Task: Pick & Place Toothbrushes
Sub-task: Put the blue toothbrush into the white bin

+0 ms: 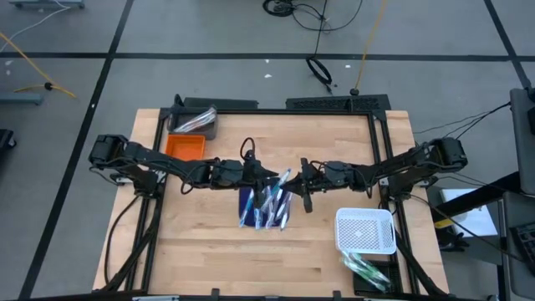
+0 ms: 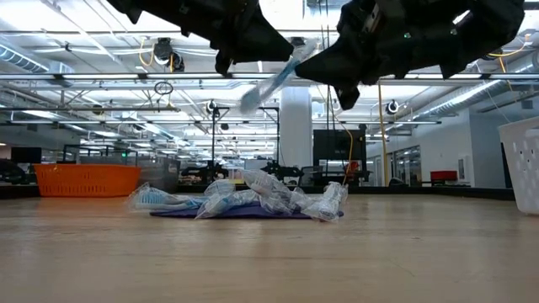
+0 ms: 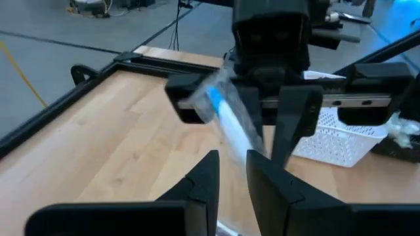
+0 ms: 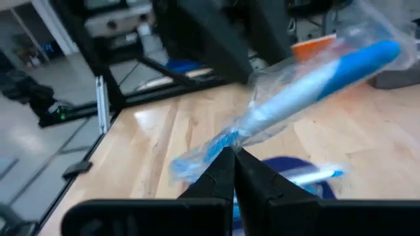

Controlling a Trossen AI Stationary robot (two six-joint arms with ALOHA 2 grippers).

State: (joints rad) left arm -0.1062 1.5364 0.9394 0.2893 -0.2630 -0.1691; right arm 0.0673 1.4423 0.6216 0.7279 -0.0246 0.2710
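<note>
Evidently the step in hand is a mid-air handover of one wrapped toothbrush (image 4: 308, 82) between the two arms, above the dark blue mat (image 1: 247, 201) at the centre of the worktop (image 1: 209, 251). The right gripper (image 4: 233, 157) has its fingers pressed together on the crinkled wrapper at the brush's near end. The left gripper (image 3: 231, 164) stands slightly apart, close beside the brush; whether it touches the wrapper cannot be told. To do this well, the left gripper should come fully clear before the right arm moves off, since a pinch on loose film alone may let the brush swing or slip. In the low view the brush hangs tilted, high above the heap of remaining toothbrushes (image 2: 253, 202). Its long axis runs aslant, one end raised toward the right arm — the other dips toward the left. The white basket (image 1: 365, 232) on the right side seems the likely destination.
</note>
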